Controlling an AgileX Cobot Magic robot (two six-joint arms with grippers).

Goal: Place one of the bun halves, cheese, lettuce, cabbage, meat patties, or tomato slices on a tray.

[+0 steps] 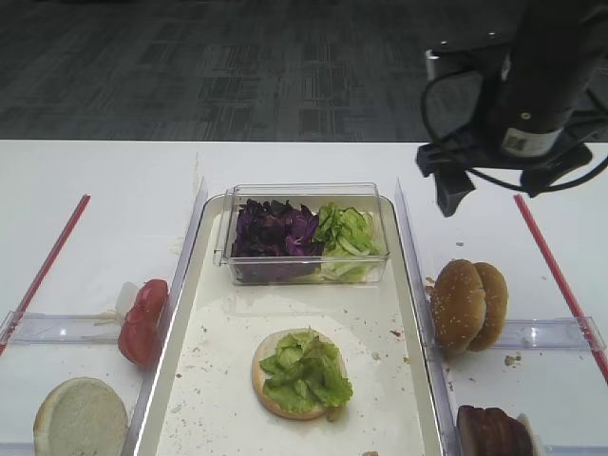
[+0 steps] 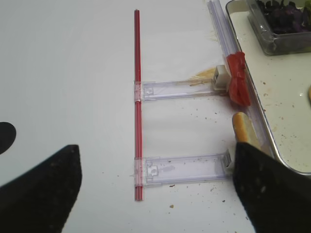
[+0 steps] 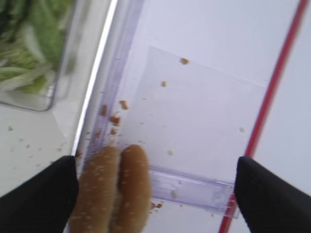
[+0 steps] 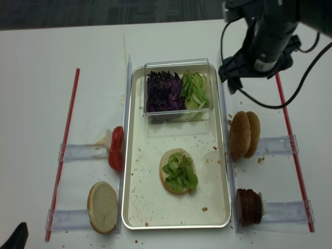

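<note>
On the off-white tray [image 1: 410,313] lies a bun half [image 1: 270,394] topped with lettuce [image 1: 304,369]. A clear box [image 1: 302,272] at the tray's back holds purple cabbage [image 1: 274,228] and more lettuce. Two sesame bun halves [image 1: 467,306] stand on edge right of the tray, with meat patties [image 1: 492,432] nearer. Tomato slices [image 1: 142,321] and a pale bun half [image 1: 81,418] sit to the left. No cheese shows. My right gripper [image 1: 454,195] hangs open above and behind the sesame bun halves [image 3: 116,189], empty. My left gripper [image 2: 155,194] is open over the left table, empty.
Red strips [image 1: 49,258] run along both outer sides of the table. Clear plastic holders [image 2: 182,167] reach from the strips toward the tray. Crumbs lie scattered on the tray and round the buns. A clear rail [image 3: 109,73] borders the tray's right edge.
</note>
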